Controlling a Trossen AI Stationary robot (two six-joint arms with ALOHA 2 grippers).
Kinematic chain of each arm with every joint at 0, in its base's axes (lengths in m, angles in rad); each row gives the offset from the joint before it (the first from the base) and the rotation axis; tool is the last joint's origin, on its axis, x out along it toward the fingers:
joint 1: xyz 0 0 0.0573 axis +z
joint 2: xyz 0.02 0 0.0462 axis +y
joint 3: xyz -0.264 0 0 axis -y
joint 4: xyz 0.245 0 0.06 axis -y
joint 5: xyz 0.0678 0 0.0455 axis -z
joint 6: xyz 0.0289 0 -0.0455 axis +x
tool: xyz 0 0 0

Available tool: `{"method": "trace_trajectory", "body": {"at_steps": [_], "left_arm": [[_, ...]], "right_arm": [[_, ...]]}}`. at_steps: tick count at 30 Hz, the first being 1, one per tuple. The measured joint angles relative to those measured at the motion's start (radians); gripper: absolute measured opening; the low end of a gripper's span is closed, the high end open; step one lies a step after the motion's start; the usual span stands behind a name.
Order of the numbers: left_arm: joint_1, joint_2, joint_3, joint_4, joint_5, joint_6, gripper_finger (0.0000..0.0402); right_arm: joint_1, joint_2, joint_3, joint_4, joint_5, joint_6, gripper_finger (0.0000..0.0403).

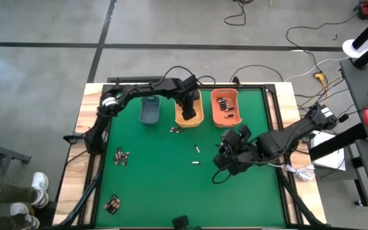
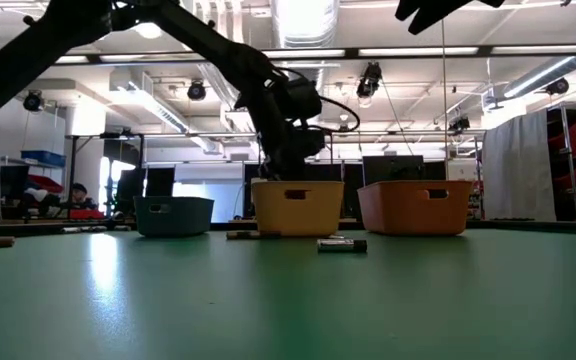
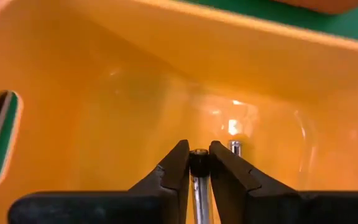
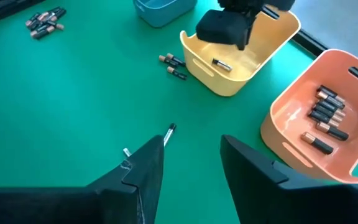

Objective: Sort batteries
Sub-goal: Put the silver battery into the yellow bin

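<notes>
the left gripper point(image 1: 188, 110) covers most of the yellow bin's point(image 1: 197, 119) inside from above, so what lies under it cannot be told there. in the left wrist view the battery point(image 3: 198, 180) between the fingers runs off the edge, and a second cell point(image 3: 234, 147) beside it is a blur. the loose clusters at the table's left point(image 1: 121, 156) and near left point(image 1: 112, 204) are too small to count. a person's legs point(image 1: 38, 185) are cut off at the left edge.
</notes>
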Motion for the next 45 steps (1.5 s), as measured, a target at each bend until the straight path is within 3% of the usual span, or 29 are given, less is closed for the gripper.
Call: {"method": "trace_trajectory", "body": {"at_steps": [9, 12, 15, 22, 26, 32, 45], "left_arm": [[-0.006, -0.081, -0.001, -0.002, 0.028, 0.006, 0.0088], [-0.023, -0.146, -0.002, -0.036, 0.117, 0.017, 0.0100], [-0.071, -0.206, -0.019, -0.042, 0.195, 0.052, 0.0104], [-0.252, -0.288, -0.145, -0.039, 0.208, 0.287, 0.0105], [-0.334, -0.285, -0.243, -0.003, 0.209, 0.389, 0.0105], [-0.355, -0.249, -0.311, 0.201, 0.199, 0.386, 0.0105], [-0.346, -0.060, -0.195, 0.236, 0.207, 0.442, 0.0105]], "right_arm": [[-0.024, -0.014, 0.000, -0.048, 0.000, -0.020, 0.0179], [-0.025, -0.017, 0.000, -0.069, 0.000, -0.021, 0.0185], [-0.025, -0.017, 0.000, -0.086, 0.000, -0.024, 0.0190], [-0.023, -0.017, -0.001, -0.106, 0.000, -0.038, 0.0190], [-0.023, -0.017, -0.001, -0.113, -0.005, -0.040, 0.0188], [-0.019, -0.025, -0.001, -0.115, -0.062, -0.037, 0.0193], [0.018, -0.137, -0.001, -0.170, -0.192, 0.077, 0.0192]]}}
